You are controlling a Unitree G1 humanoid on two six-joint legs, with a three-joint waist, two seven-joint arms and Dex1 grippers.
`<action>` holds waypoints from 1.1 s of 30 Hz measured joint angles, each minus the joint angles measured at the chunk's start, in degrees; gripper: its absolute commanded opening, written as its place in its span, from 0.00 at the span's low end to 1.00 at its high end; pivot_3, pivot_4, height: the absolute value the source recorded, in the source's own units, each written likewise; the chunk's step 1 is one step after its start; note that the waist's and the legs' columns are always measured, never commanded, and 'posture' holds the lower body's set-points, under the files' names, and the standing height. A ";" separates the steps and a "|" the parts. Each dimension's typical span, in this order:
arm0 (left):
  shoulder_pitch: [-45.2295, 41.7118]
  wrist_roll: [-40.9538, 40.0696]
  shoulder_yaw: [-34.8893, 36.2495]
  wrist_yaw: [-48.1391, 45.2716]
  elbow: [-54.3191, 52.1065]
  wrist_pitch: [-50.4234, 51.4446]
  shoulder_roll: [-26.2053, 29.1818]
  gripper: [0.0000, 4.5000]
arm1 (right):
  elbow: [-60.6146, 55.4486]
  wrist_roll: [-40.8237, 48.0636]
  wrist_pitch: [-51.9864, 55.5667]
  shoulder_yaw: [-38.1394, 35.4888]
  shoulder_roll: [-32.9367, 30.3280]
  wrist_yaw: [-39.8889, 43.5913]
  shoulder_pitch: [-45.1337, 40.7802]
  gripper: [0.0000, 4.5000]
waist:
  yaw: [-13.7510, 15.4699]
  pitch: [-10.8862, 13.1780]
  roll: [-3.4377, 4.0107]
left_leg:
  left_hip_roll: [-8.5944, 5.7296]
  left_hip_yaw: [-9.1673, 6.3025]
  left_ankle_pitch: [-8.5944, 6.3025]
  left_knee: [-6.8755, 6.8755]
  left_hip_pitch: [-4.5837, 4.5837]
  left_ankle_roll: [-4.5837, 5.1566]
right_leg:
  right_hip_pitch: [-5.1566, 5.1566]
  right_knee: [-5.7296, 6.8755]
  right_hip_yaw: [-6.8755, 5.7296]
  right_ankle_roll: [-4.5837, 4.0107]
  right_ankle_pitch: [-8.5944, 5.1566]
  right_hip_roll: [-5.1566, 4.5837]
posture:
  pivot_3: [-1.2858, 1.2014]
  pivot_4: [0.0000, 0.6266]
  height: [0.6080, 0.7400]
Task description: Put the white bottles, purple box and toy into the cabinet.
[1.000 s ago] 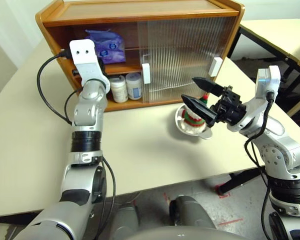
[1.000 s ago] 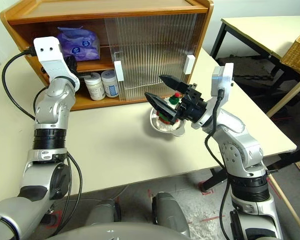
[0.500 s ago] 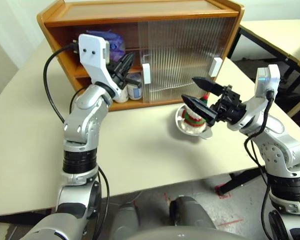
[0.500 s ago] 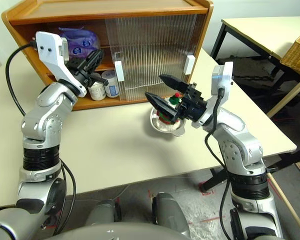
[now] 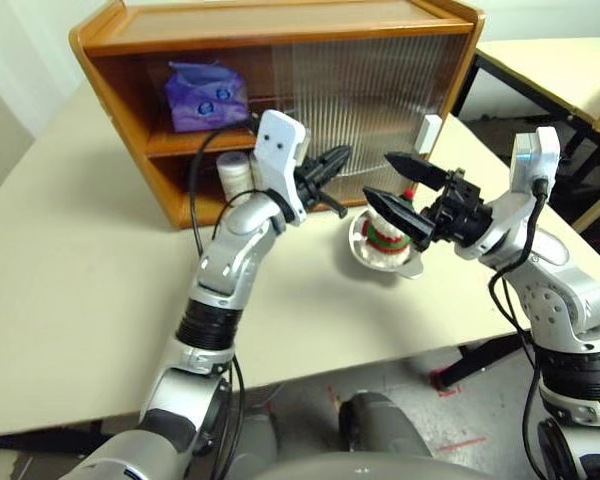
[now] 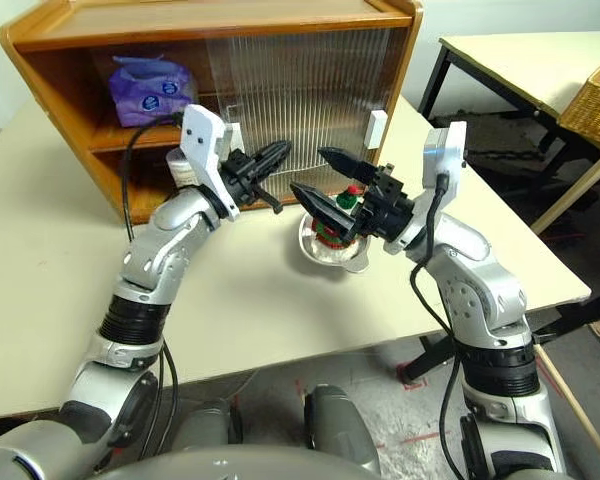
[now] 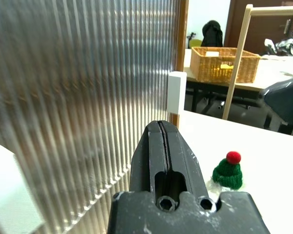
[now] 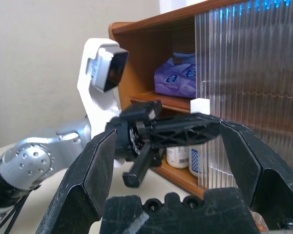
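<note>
your left gripper (image 5: 338, 156) hangs in front of the cabinet (image 5: 280, 30), fingers pressed together with nothing between them, pointing across the ribbed sliding doors (image 5: 365, 90) toward your right. your right gripper (image 5: 398, 183) hovers just above the toy (image 5: 385, 232), jaws spread wide and empty, one finger above the other. the toy, a striped plush with a green hat and red bobble, sits in its small metal bowl (image 5: 365, 250) on the cream table (image 5: 70, 290), just in front of the cabinet and outside it. the purple box (image 5: 206, 93) lies on the middle shelf in the open left half of the cabinet. below it, on the bottom shelf, you can see one of the white bottles (image 5: 233, 172) behind your left arm; from the right wrist view both bottles (image 8: 185, 157) stand side by side beside the door's edge. a wicker basket (image 7: 226, 63) rests on another table behind.
</note>
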 measured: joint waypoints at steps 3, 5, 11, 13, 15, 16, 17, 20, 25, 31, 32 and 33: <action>1.07 2.95 -0.16 2.66 1.88 -4.18 -1.49 0.01 | -0.99 0.07 0.30 0.01 -0.07 -0.43 0.63 1.00 | 0.07 -0.01 0.01 | 0.00 0.00 0.00 0.00 0.00 0.00 | 0.01 -0.01 0.01 0.00 0.00 0.00 | 0.48 0.00 1.00; 2.77 5.26 -0.08 5.63 2.93 -7.11 -2.48 0.01 | -1.56 0.12 0.51 0.00 -0.26 -0.70 1.12 1.00 | 0.09 -0.01 0.01 | 0.00 0.01 0.00 0.01 0.00 0.00 | 0.01 -0.02 0.04 0.00 0.00 -0.01 | 0.48 0.00 1.00; 4.84 9.78 0.24 12.42 6.90 -14.40 -5.44 0.01 | -1.72 0.47 1.32 -0.02 -0.65 -0.87 1.18 1.00 | 0.31 0.00 0.00 | -0.02 0.01 -0.08 0.04 0.00 -0.14 | 0.01 -0.02 0.02 0.02 0.01 -0.01 | 0.49 0.00 1.00; 4.83 10.47 0.56 14.23 8.48 -16.78 -6.51 0.01 | -1.72 0.54 1.42 -0.02 -0.71 -0.87 1.03 1.00 | 0.31 0.00 0.00 | -0.02 0.01 -0.08 0.04 0.00 -0.14 | 0.03 -0.03 0.01 0.02 0.01 -0.01 | 0.49 0.00 1.00; 4.76 11.18 0.88 15.84 10.30 -18.76 -7.24 0.01 | -1.72 0.59 1.49 -0.02 -0.81 -0.87 0.97 1.00 | 0.25 0.00 0.00 | -0.02 0.00 -0.08 0.03 0.00 -0.14 | 0.03 -0.04 0.01 0.02 0.01 -0.01 | 0.49 0.00 1.00; 4.68 11.42 1.03 16.38 11.03 -19.51 -7.43 0.01 | -1.72 0.60 1.54 -0.02 -0.87 -0.87 0.97 1.00 | 0.20 0.00 0.00 | -0.02 0.01 -0.08 0.03 0.00 -0.14 | 0.03 -0.04 0.01 0.02 0.01 -0.01 | 0.49 0.00 1.00; 4.43 11.80 1.30 17.12 12.15 -20.70 -7.80 0.01 | -1.72 0.60 1.72 -0.02 -0.97 -0.90 0.96 1.00 | 0.20 0.00 0.00 | -0.02 0.00 -0.09 0.02 0.00 -0.15 | 0.02 -0.04 0.00 0.02 0.01 -0.01 | 0.49 0.00 1.00; 4.16 12.51 1.75 18.75 13.51 -22.22 -8.45 0.01 | -1.76 0.63 1.99 -0.02 -0.99 -0.96 0.74 1.00 | 0.22 0.00 0.00 | -0.02 0.00 -0.10 0.02 0.00 -0.17 | 0.02 -0.04 0.00 0.02 0.01 -0.01 | 0.49 0.00 1.00; 3.63 14.78 2.72 23.13 17.26 -25.61 -8.65 0.01 | -1.79 0.70 2.27 -0.02 -1.11 -0.95 0.59 1.00 | 0.25 0.00 -0.01 | -0.02 0.00 -0.10 0.02 0.00 -0.17 | 0.02 -0.05 -0.01 0.02 0.01 -0.01 | 0.49 0.00 1.00; 2.15 17.11 3.50 28.33 19.56 -28.86 -9.68 0.01 | -1.79 0.72 2.30 -0.02 -1.13 -0.91 0.50 1.00 | 0.17 0.00 -0.01 | -0.02 0.00 -0.11 0.01 -0.01 -0.18 | 0.02 -0.06 -0.01 0.03 0.01 -0.01 | 0.49 0.00 1.00; 2.04 17.39 3.52 28.89 19.65 -29.25 -9.71 0.01 | -1.79 0.72 2.30 -0.02 -1.13 -0.88 0.50 1.00 | 0.16 0.00 -0.01 | -0.02 0.00 -0.11 0.00 0.00 -0.19 | 0.02 -0.06 -0.01 0.03 0.01 -0.01 | 0.49 0.00 1.00; 1.98 17.62 3.59 29.38 19.77 -29.76 -9.68 0.01 | -1.79 0.72 2.30 -0.02 -1.13 -0.86 0.50 1.00 | 0.15 0.00 -0.01 | -0.02 -0.01 -0.11 -0.02 0.00 -0.19 | 0.02 -0.06 -0.02 0.03 0.01 0.00 | 0.49 0.00 1.00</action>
